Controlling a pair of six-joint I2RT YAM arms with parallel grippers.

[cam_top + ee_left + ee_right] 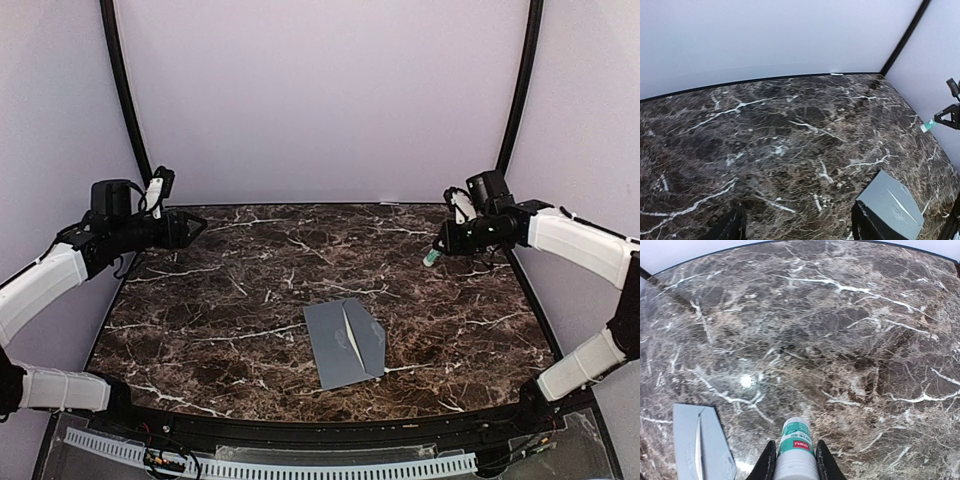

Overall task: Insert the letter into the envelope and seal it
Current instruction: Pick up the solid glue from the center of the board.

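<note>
The slate-grey envelope [345, 345] lies flat near the table's front centre, its flap open to the right. It also shows in the left wrist view [892, 207] and the right wrist view [700, 450]. A thin cream sliver [352, 335] runs along the flap edge; the rest of the letter is hidden. My right gripper [438, 250] hovers high at the back right, shut on a white and green glue stick [796, 440] that points down at the table. My left gripper [195, 228] hangs at the back left, far from the envelope, open [797, 225] with nothing between its fingers.
The dark marble table [230, 290] is bounded by pale walls and black corner posts [125, 90]. A black rim and a white cable strip [270, 465] run along the near edge by the arm bases.
</note>
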